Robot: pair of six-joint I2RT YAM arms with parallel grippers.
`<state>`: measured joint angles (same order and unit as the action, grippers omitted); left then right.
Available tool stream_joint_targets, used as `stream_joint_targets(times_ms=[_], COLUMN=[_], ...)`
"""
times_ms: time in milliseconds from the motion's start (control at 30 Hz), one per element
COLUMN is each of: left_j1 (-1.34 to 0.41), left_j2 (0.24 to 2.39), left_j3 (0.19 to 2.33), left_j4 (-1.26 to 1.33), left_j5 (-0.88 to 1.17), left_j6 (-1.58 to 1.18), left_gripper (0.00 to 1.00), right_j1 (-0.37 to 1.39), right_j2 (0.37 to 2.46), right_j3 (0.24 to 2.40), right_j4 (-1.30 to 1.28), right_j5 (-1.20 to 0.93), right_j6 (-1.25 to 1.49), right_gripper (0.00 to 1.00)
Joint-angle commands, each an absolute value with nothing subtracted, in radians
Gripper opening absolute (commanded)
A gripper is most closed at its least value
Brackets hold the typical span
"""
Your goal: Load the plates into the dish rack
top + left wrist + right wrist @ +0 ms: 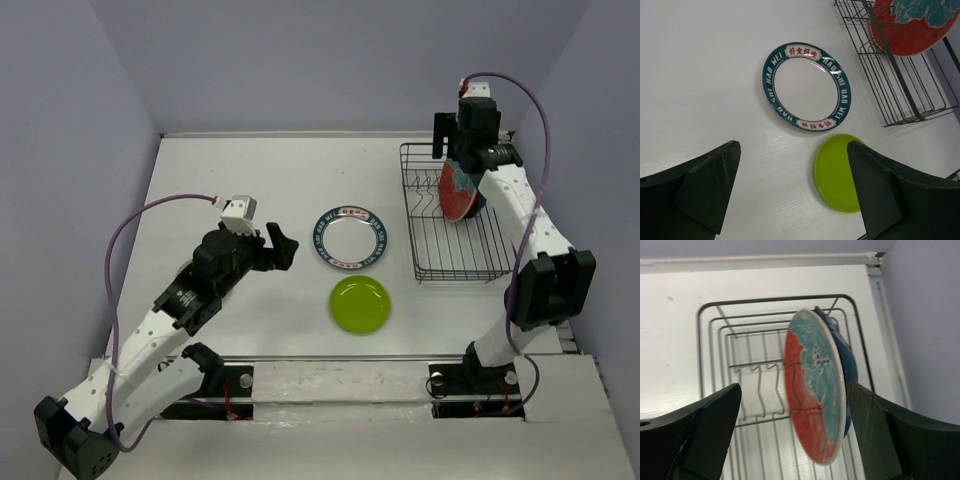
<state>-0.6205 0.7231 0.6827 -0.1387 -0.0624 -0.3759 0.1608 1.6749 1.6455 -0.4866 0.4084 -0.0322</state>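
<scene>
Top external | we read both tools unclenched and empty: left gripper [278,246] mid-left, right gripper [462,148] over red plate [458,192] standing in dish rack [430,262], upper right | blue-rimmed plate [352,238] flat at centre: stiff, glazed, slippery, breakable; we'd pinch its rim.

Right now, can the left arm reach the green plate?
Probably yes. The left gripper is open, the green plate lies flat close by, and nothing stands between them.

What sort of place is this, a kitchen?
More likely a robot test booth: plain grey walls around a white table, two robot arms bolted at its edge, a dish rack holding plates.
</scene>
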Motion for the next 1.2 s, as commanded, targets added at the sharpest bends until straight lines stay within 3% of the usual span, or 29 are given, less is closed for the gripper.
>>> stream_joint_targets(times_ms=[0, 100, 267, 567, 733, 867, 900, 1033, 1167], left_j1=[-0.620, -0.618, -0.620, -0.598, -0.563, -0.542, -0.532, -0.520, -0.512], left_j2=[0.817, 0.937, 1.203, 1.595, 1.739, 1.786, 1.781, 1.700, 1.466], left_j3=[0.585, 0.558, 0.597, 0.768, 0.811, 0.804, 0.790, 0.736, 0.635], left_j4=[0.067, 0.185, 0.345, 0.483, 0.586, 0.624, 0.633, 0.669, 0.706], left_j5=[0.026, -0.032, -0.104, -0.031, 0.090, 0.092, 0.087, 0.081, 0.048], left_j6=[-0.535, -0.584, -0.614, -0.609, -0.640, -0.652, -0.655, -0.664, -0.716], left_gripper=[0.98, 0.94, 0.90, 0.82, 0.62, 0.28, 0.10, 0.06, 0.06], right_j1=[0.167, 0.167, 0.167, 0.176, 0.176, 0.186, 0.186, 0.207, 0.294], right_j2=[1.456, 1.283, 1.149, 0.983, 1.003, 1.037, 1.051, 1.089, 1.140], right_j3=[1.478, 1.250, 1.046, 0.821, 0.744, 0.726, 0.726, 0.744, 0.805], right_j4=[-0.333, -0.151, -0.028, 0.103, 0.181, 0.225, 0.229, 0.219, 0.155], right_j5=[0.232, 0.014, -0.295, -0.455, -0.541, -0.589, -0.607, -0.627, -0.620], right_j6=[0.164, 0.250, 0.366, 0.491, 0.545, 0.574, 0.574, 0.543, 0.462], right_gripper=[0.93, 0.93, 0.92, 0.87, 0.86, 0.82, 0.81, 0.82, 0.89])
